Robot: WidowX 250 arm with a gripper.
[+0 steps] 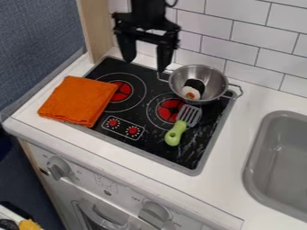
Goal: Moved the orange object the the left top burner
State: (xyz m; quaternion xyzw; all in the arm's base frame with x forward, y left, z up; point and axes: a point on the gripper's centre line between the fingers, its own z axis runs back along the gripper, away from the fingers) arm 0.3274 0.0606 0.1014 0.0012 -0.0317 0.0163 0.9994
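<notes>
Your orange cloth [78,101] lies folded near the front left corner of the bench [219,173], partly on the white top and partly over the left side of the black cooktop [150,147]. Its right side covers part of the ring of the left burner [123,91], whose red middle you can see just beside the cloth. Between the cloth and the bench's front edge, toward the right, you have the two red printed dials [123,127].

Further right, a spatula [175,133] lies with its grey slotted head over part of the right burner [169,108] and its green handle toward the front edge. Toward the back edge stands a two-handled metal pot [216,80], with a black and white piece [192,89] inside it.

Your pincer [144,66] hangs above the back left part of the cooktop, to the left of the pot, its two fingers spread wide and nothing held.

At the bench's right side you have the grey sink [259,141]; a tiled wall [240,29] rises behind the back edge.
</notes>
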